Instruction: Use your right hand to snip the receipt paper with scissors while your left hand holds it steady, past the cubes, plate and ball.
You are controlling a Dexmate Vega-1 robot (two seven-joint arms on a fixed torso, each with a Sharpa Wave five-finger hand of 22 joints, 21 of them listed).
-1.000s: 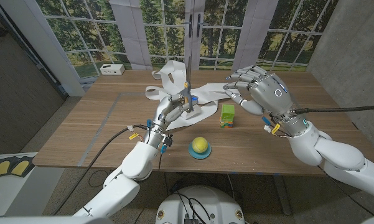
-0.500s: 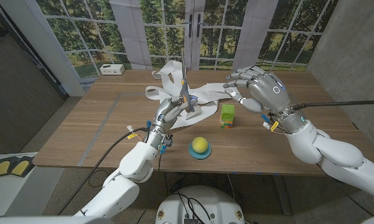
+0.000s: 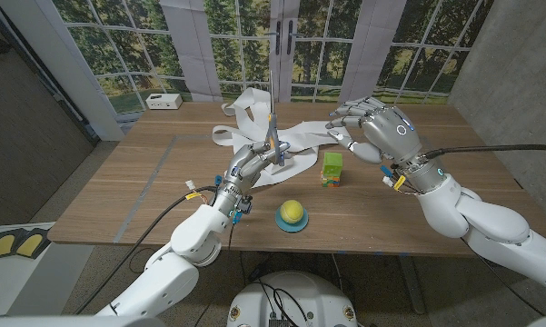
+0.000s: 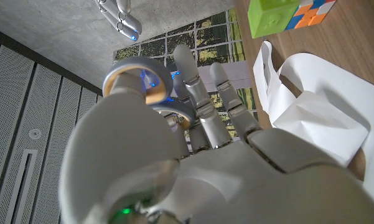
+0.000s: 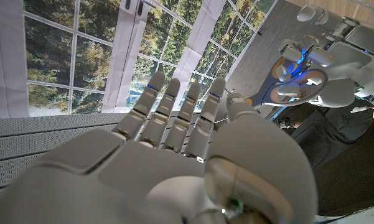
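Scissors (image 3: 273, 136) stand upright (blades skyward) in left hand (image 3: 251, 165).

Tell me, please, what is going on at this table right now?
The robot's left hand grips a pair of scissors with the blades pointing up, over the crumpled white receipt paper on the wooden table. Its right hand hovers open above the paper's far side, holding nothing. A green cube stands beside the paper, and a yellow ball sits on a small blue plate near the front edge.
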